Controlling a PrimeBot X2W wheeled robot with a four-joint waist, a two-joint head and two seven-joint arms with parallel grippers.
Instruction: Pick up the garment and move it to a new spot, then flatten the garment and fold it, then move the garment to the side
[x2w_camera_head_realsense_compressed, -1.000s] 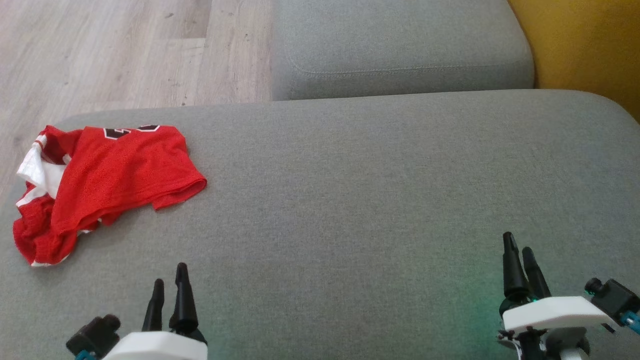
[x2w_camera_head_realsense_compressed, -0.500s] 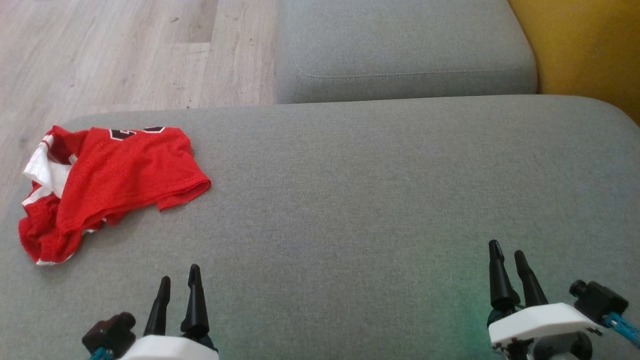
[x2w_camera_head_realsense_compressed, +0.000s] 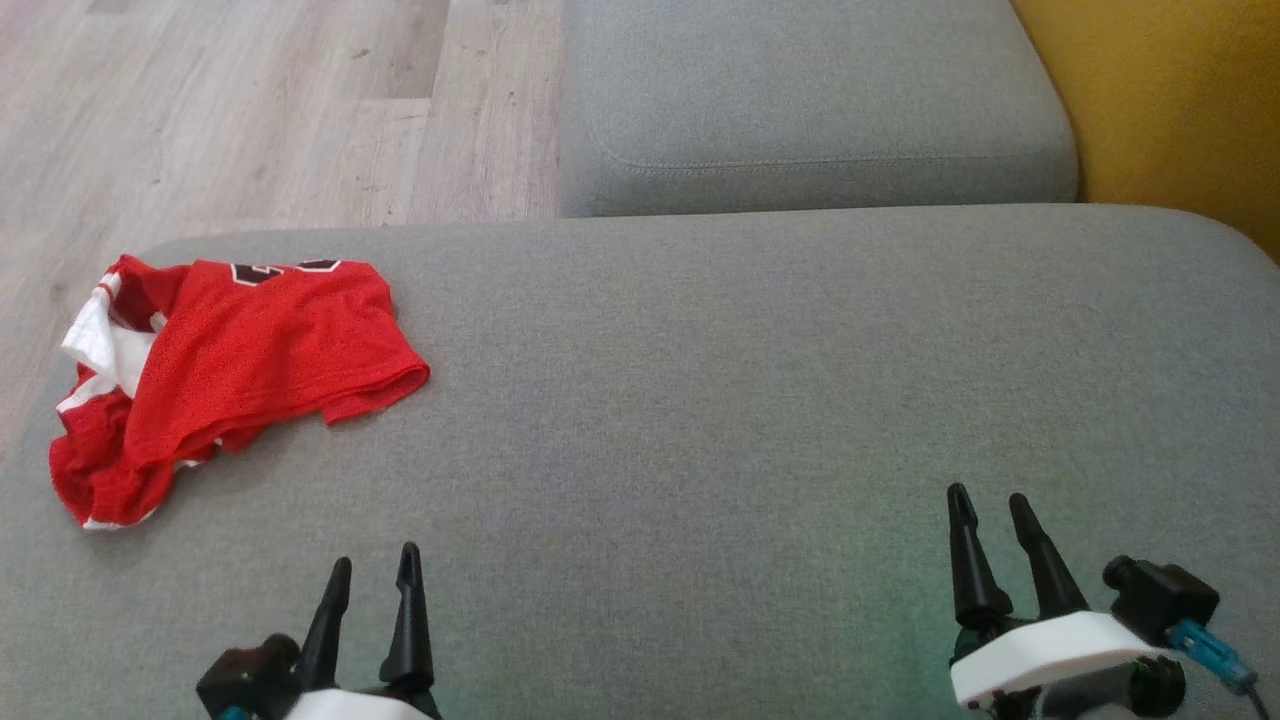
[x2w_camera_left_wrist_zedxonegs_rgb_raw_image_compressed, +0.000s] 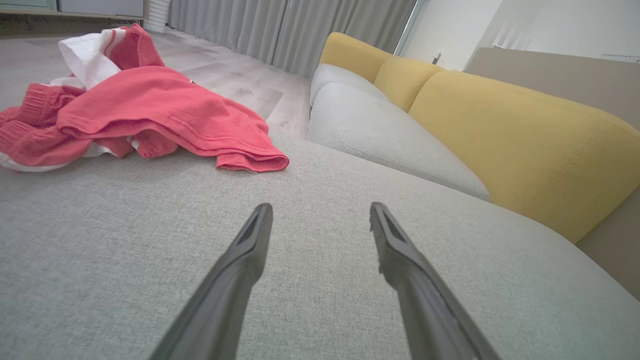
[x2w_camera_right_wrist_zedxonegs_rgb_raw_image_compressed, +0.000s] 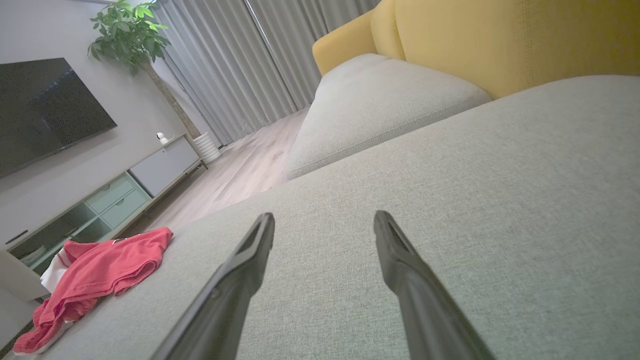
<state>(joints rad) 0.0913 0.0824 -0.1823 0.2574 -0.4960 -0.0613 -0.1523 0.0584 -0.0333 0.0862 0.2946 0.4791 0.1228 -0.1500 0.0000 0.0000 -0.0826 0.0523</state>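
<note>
A crumpled red garment (x2w_camera_head_realsense_compressed: 235, 375) with white trim and black lettering lies at the far left of the grey sofa cushion (x2w_camera_head_realsense_compressed: 720, 400). It shows at the upper left in the left wrist view (x2w_camera_left_wrist_zedxonegs_rgb_raw_image_compressed: 145, 117) and at the lower left in the right wrist view (x2w_camera_right_wrist_zedxonegs_rgb_raw_image_compressed: 100, 272). My left gripper (x2w_camera_head_realsense_compressed: 373, 567) hovers near the cushion's front edge, below and right of the garment, open and empty. At the lower right my right gripper (x2w_camera_head_realsense_compressed: 992, 501) is open too, far from the garment. Both wrist views show spread fingers (x2w_camera_left_wrist_zedxonegs_rgb_raw_image_compressed: 250, 250) (x2w_camera_right_wrist_zedxonegs_rgb_raw_image_compressed: 245, 260) above bare cushion.
A second grey seat cushion (x2w_camera_head_realsense_compressed: 810, 100) lies beyond the near one. Yellow sofa backrest (x2w_camera_head_realsense_compressed: 1170, 100) rises on the right. Wooden floor (x2w_camera_head_realsense_compressed: 250, 110) runs past the cushion's left and far edge. A TV, a low cabinet (x2w_camera_right_wrist_zedxonegs_rgb_raw_image_compressed: 125, 185) and a plant (x2w_camera_right_wrist_zedxonegs_rgb_raw_image_compressed: 125, 30) stand across the room.
The whole head view has shifted, so the camera has moved. Both grippers sit lower in the picture and stay open. The garment lies as before.
</note>
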